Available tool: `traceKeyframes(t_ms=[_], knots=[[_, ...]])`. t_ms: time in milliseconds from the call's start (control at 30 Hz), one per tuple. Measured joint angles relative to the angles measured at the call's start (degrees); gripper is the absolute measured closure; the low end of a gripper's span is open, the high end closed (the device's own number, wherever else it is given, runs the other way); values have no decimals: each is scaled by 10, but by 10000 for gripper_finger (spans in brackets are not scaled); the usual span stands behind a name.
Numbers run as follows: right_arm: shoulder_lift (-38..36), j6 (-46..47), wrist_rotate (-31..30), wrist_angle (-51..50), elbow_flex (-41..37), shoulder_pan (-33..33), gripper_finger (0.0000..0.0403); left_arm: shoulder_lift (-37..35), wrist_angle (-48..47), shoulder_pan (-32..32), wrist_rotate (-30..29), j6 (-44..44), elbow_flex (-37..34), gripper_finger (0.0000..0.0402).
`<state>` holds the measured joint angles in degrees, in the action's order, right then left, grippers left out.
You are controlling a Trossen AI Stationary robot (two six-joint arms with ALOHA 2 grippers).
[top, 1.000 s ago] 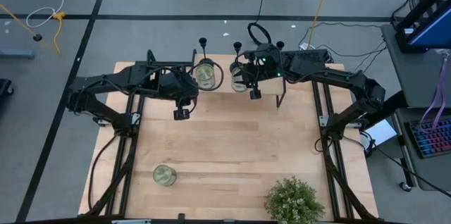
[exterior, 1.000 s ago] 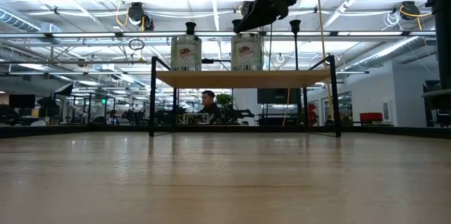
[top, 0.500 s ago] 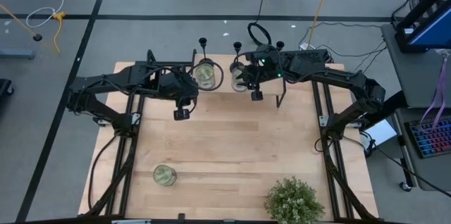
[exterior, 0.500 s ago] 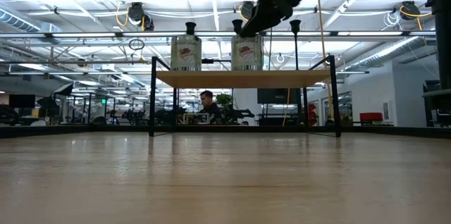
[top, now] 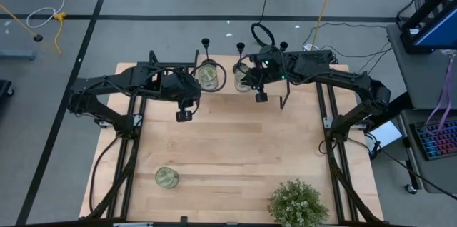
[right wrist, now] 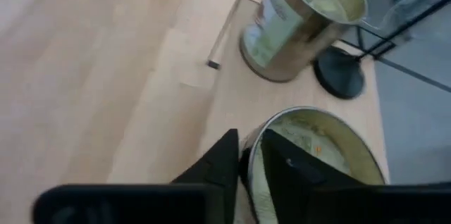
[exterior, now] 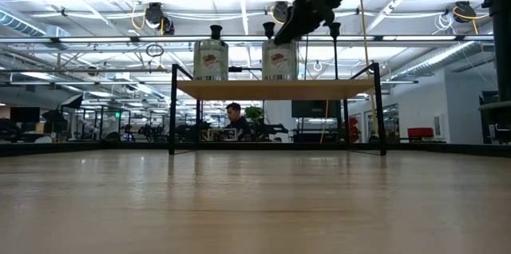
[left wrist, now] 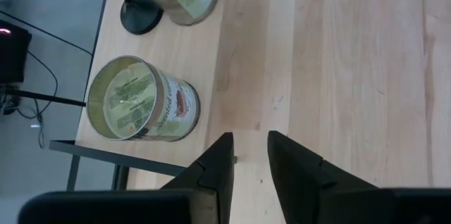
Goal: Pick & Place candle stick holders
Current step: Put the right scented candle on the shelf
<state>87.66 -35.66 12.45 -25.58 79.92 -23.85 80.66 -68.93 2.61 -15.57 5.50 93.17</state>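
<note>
Three matte-black candle stick holders stand by their round bases along the far edge of a raised wooden shelf (top: 221,61): left holder (top: 205,42), middle holder (top: 240,46), right holder (top: 283,45). They also show in the low view as the left holder (exterior: 215,30), the middle holder (exterior: 268,27) and the right holder (exterior: 334,29). My right gripper (top: 260,97) hovers at the right can's (right wrist: 320,146) near rim with a narrow gap between its fingers, just right of the middle holder. My left gripper (left wrist: 248,139) hangs empty and narrowly open over the table, near of the left can (left wrist: 141,108).
Two tin cans (top: 207,76) (top: 239,77) stand on the shelf in front of the holders. A third can (top: 166,178) stands near the table's near left, and a leafy potted plant (top: 296,202) stands at the near right. A person (exterior: 235,114) sits in the room beyond.
My right gripper has drifted a little toward the table's right edge, away from the middle holder, and more of the right can's top shows. The cans and holders have stayed put.
</note>
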Motion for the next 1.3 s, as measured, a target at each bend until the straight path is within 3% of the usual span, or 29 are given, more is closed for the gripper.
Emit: traceKeyframes(t_ms=[133,567,967,1300], knots=[[0,-16,-35,-1,0,0,395,0,0,0,0,0,0,309],[0,-34,-36,7,0,8,392,0,0,0,2,0,0,309],[-3,-32,-54,14,0,11,350,0,0,0,2,0,0,309],[-3,-45,-82,14,0,18,362,0,0,0,2,0,0,309]])
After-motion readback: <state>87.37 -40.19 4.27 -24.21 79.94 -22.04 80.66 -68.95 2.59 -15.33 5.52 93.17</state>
